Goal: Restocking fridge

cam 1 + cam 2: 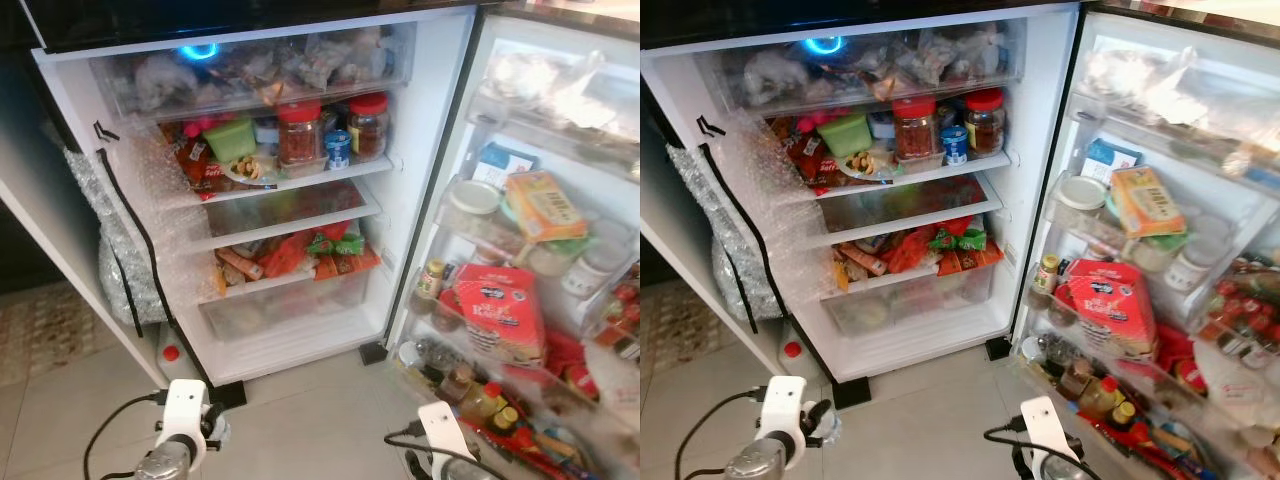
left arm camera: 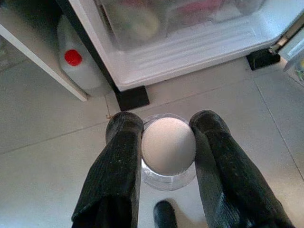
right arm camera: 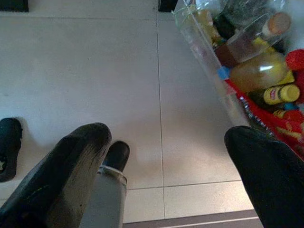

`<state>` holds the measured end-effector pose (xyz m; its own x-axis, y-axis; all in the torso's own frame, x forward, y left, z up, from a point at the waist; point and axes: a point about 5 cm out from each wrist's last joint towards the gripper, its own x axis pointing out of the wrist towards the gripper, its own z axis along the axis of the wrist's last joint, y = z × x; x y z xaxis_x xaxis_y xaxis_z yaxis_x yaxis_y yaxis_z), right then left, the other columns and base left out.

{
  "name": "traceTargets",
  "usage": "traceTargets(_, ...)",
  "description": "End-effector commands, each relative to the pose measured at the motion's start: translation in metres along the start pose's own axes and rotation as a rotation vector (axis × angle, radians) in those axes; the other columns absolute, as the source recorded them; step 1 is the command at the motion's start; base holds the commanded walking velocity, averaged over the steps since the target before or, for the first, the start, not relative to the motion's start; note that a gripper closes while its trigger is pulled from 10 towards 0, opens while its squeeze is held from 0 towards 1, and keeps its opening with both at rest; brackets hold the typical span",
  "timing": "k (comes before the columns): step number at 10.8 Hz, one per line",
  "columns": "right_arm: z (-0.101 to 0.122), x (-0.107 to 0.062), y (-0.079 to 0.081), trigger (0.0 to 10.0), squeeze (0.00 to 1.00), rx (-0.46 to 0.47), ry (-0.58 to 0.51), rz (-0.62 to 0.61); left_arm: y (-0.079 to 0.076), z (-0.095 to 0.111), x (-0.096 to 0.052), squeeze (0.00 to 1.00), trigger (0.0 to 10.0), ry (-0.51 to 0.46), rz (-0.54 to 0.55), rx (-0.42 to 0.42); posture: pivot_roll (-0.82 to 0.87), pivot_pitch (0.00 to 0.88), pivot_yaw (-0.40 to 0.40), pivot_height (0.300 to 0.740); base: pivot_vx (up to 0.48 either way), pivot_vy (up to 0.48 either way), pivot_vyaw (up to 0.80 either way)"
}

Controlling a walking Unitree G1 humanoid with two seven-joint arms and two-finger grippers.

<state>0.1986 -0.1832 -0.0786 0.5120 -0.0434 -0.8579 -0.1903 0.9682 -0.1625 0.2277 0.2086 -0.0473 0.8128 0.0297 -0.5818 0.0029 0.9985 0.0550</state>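
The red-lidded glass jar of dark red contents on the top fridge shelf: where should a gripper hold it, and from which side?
Grip the red-lidded glass jar around its straight body below the lid, coming from the open front. It stands upright at the shelf edge, with the drawer close overhead.

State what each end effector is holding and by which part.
The left end effector grips a clear container with a white lid, fingers on opposite sides of the lid. The right end effector is open, holding nothing.

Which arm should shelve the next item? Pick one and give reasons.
Left. The left gripper is already shut on a white-lidded jar, facing the open fridge. The right gripper is open, holding nothing.
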Motion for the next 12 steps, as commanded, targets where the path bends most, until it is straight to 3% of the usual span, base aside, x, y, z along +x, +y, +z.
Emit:
traceTargets(1, 0.002, 0.0, 0.002, 10.0, 0.0, 0.007, 0.004, 0.006, 0.007, 0.002, -0.001, 0.0, 10.0, -0.013, 0.012, -0.012, 0.04, 0.0, 0.027, 0.74, 0.315, 0.0, 0.0)
traceTargets(6, 0.006, 0.001, 0.002, 10.0, 0.0, 0.019, 0.009, 0.006, 0.012, -0.007, -0.005, 0.0, 10.0, 0.011, 0.017, -0.003, 0.03, 0.0, 0.038, 0.74, 0.326, 0.0, 0.0)
traceTargets(12, 0.02, 0.001, -0.002, 10.0, 0.0, -0.051, -0.004, 0.02, 0.02, -0.018, -0.011, 0.0, 10.0, 0.04, 0.045, -0.031, 0.05, 0.0, 0.002, 0.74, 0.329, 0.0, 0.0)
